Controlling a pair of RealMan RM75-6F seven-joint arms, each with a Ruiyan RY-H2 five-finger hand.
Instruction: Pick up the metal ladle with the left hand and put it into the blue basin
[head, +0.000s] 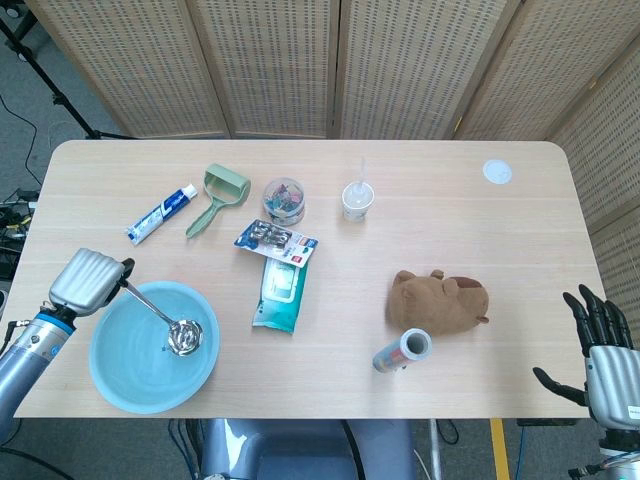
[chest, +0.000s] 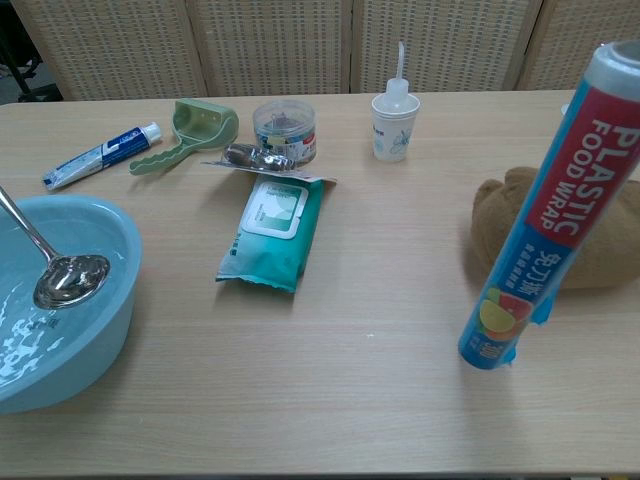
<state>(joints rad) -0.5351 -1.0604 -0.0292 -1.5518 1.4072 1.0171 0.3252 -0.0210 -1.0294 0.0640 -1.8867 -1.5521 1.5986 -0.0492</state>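
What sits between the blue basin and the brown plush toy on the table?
In the head view, the teal wipes pack lies between the blue basin and the brown plush toy; otherwise bare table.

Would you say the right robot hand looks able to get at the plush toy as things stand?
Probably yes. The right robot hand is open and holds nothing, off the table's near right corner, and the bare table lies between it and the plush toy.

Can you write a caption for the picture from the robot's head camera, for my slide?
The left hand holds the metal ladle by its handle, bowl over the blue basin.
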